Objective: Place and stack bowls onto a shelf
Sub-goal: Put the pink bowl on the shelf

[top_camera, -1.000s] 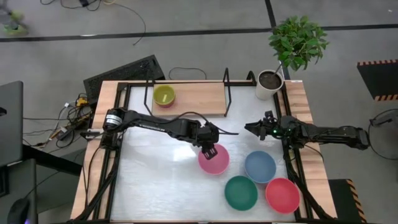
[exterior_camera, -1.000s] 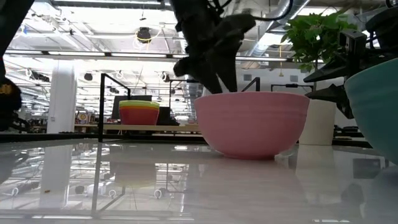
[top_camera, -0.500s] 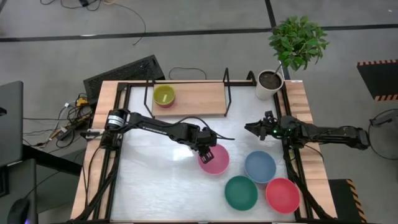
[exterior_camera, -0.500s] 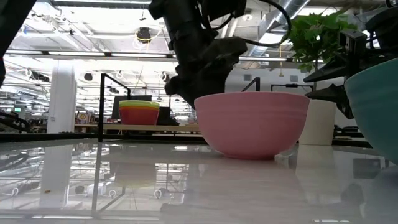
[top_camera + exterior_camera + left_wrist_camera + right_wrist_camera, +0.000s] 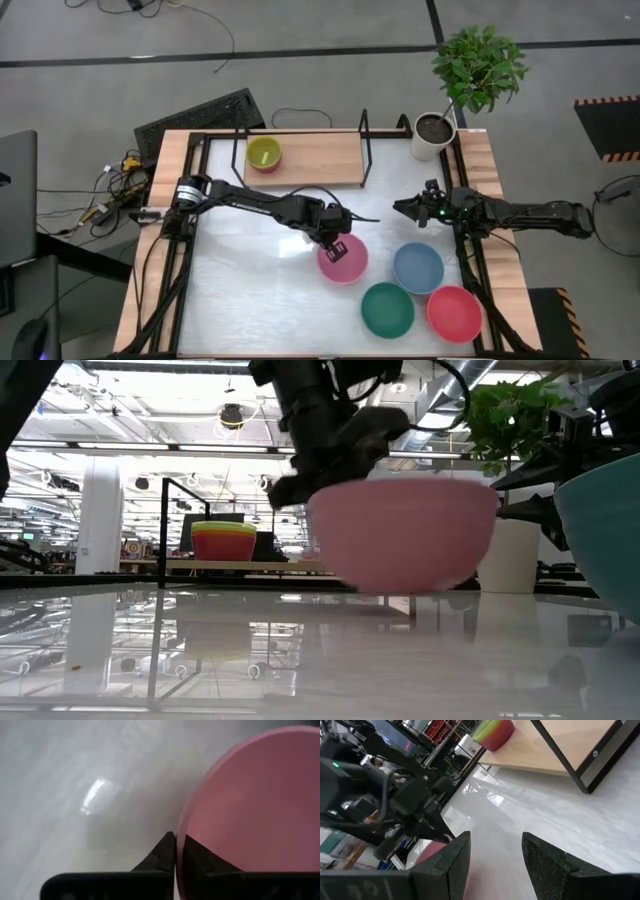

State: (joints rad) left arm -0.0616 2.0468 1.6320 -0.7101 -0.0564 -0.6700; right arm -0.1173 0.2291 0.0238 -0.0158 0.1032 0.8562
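Near the tabletop's (image 5: 250,290) middle, the pink bowl's (image 5: 343,259) rim is pinched by the left gripper (image 5: 337,245), the bowl lifted clear. Right gripper (image 5: 400,207) is held part open, empty, at the right edge.

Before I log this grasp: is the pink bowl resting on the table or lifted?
Lifted. In the low view the pink bowl hangs clear of the tabletop, the left gripper shut on its rim.

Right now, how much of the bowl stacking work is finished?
Done: a stack of small bowls sits on the shelf. In hand: the left gripper pinches the pink bowl rim, just lifted. Left: blue, teal and red bowls. The right gripper waits open.
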